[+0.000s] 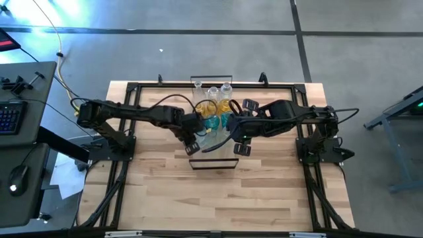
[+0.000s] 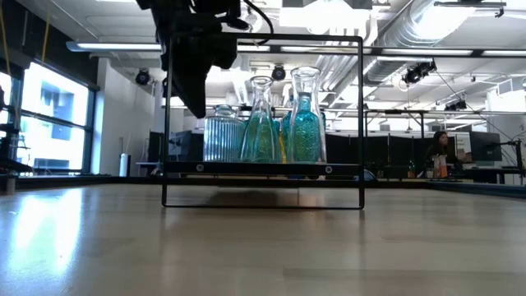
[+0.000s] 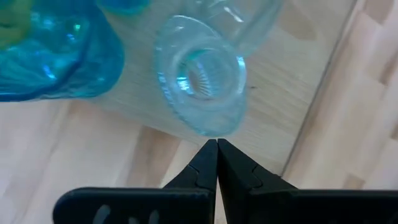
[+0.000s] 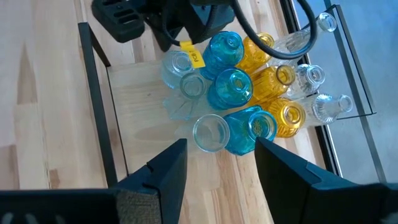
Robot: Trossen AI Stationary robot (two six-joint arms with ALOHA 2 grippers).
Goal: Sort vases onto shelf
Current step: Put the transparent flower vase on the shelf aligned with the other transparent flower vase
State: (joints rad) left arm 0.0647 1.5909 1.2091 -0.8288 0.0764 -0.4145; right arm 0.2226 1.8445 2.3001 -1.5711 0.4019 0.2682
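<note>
Glass vases (image 4: 231,87), round-bellied, on light-wood shelf (image 4: 140,124)

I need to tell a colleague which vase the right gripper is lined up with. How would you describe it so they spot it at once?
Find the shelf, the small wood board in a black frame at the table's middle. The vases stand clustered on it; the right gripper hangs open above them. Just beyond its fingers is the clear vase, wide-mouthed, colourless, beside a teal vase.

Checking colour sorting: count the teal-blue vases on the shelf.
3 teal-blue vases, in a row through the cluster: one at the far end, one in the middle, one at the near end. Others may be hidden.
</note>
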